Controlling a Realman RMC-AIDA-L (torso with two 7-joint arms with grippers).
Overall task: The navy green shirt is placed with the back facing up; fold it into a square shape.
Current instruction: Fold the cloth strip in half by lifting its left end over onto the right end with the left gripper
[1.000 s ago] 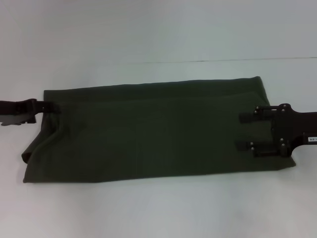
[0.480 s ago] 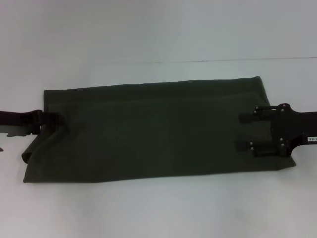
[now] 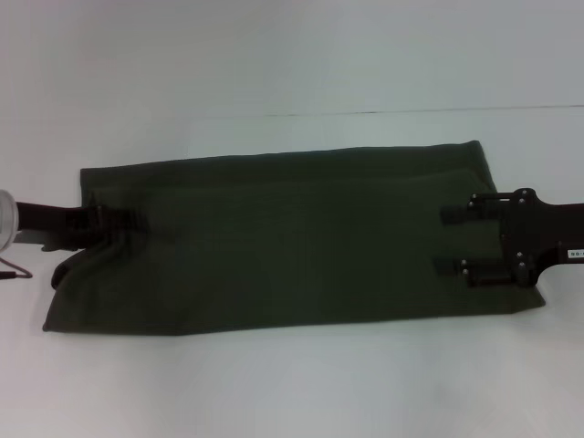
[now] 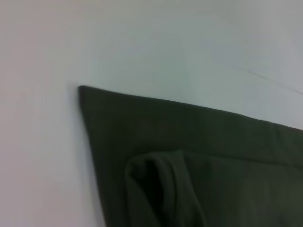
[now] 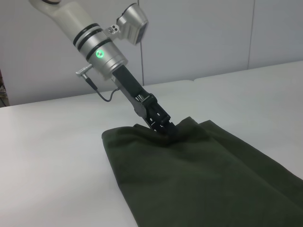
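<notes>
though the navy green shirt (image 3: 292, 242) already lies on the white tabletop (image 3: 292, 64) as a long band, the left tool (image 3: 114, 222) is open at one end, the right tool (image 3: 453, 242) rests spread on the other, and the crosswise folds remain.

Soft, even, bright light is washing over the white table (image 3: 292, 73), casting almost no shadows. The head view is looking hazy and slightly blurred, the dark shirt (image 3: 292, 237) losing its detail. No glare is showing.
</notes>
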